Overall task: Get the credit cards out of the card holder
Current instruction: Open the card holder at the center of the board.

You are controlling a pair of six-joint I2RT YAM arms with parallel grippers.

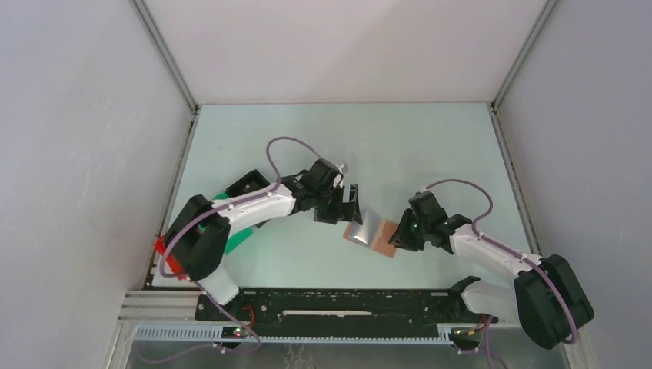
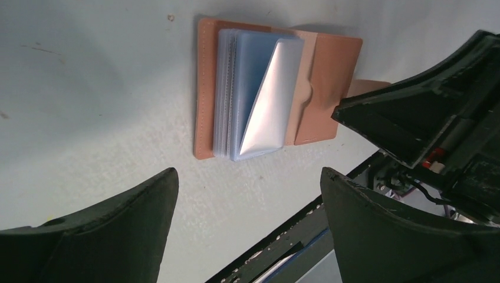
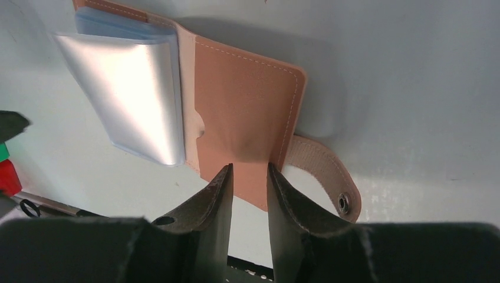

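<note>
Tan leather card holder (image 1: 374, 231) lies open on the worktop (image 1: 346, 138) between left pincer (image 1: 350, 201) and right pincer (image 1: 400, 234); red bin (image 1: 164, 250) is well clear.

Left wrist: left pincer wide apart, empty; credit cards (image 2: 259, 100) appear unextracted, unobstructed.

Right wrist: right pincer narrowly apart at the flap edge; grip cannot be confirmed.

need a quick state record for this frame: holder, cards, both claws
card holder: open on the table, inner side up
cards: pale blue, stacked inside the holder
top sleeve: clear, lifted at an angle
tab: unsnapped, sticking out past the bare flap
left claw: open, beside the holder, gripping nothing
right claw: slightly open at the bare flap's edge, grip not confirmed
cards out: none seen
</note>
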